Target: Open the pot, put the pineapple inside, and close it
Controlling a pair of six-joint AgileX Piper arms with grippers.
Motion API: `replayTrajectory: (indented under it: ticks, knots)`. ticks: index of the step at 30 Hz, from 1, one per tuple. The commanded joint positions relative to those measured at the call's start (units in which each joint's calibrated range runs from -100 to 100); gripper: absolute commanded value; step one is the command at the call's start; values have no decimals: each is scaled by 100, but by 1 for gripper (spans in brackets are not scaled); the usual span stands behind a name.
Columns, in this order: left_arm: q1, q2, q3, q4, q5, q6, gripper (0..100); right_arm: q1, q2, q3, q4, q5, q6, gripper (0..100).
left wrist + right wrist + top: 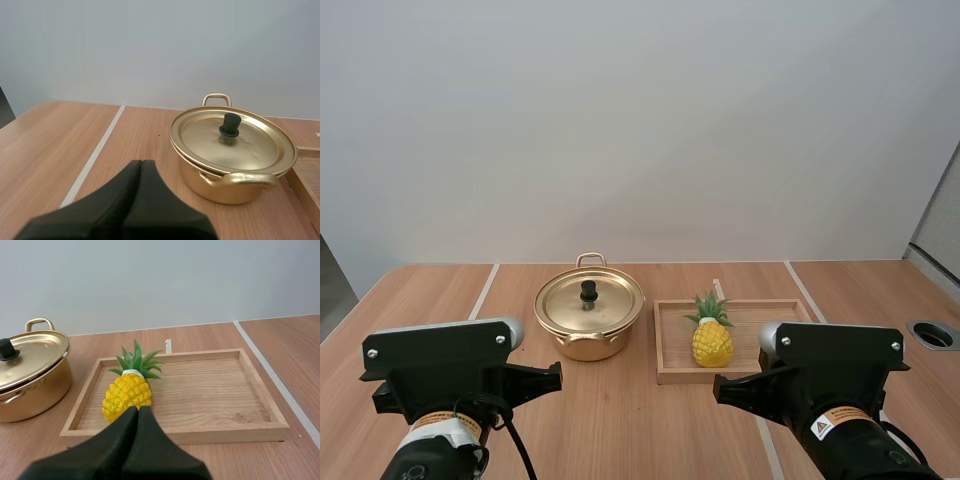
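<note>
Just right of the pot (588,347), lid (608,306) on, your pineapple (712,340) lies in the tray (672,335); your left gripper (141,162) and right gripper (138,409) are both clenched, empty.

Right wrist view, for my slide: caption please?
Shut right fingers poised before the pineapple in its wooden tray, lidded pot alongside.

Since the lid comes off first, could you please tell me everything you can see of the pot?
The pot looks like shiny gold-coloured metal, round and shallow, with two loop handles at opposite sides. Its lid, with a black knob, sits closed on it. It stands upright on the wooden table, beside the tray without touching it.
</note>
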State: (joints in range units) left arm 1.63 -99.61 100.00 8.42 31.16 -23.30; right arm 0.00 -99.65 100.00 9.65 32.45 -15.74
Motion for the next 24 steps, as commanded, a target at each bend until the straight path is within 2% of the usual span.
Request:
replayTrajectory:
  ticks: [1, 8, 11, 14, 20, 23, 24]
  knots:
    - [-26, -39, 0, -95, -183, -66, 0, -20, -35, 0, 27, -105, -3, 0]
    - [-26, -39, 0, -95, -183, -66, 0, -20, -35, 0, 38, -105, -3, 0]
    - [-26, -39, 0, -95, -622, -66, 0, -20, -35, 0, 28, -420, -3, 0]
    - [-26, -39, 0, -42, -2075, -20, 0, -20, -35, 0, -50, -1770, -3, 0]
    - [-26, -39, 0, -42, -5333, 80, 0, -20, -35, 0, 51, -5689, -3, 0]
    - [-26, -39, 0, 12, -6898, 396, 0, -20, -35, 0, 27, -7640, -3, 0]
    - [-26, -39, 0, 12, -7118, 527, 0, -20, -35, 0, 16, -7878, -3, 0]
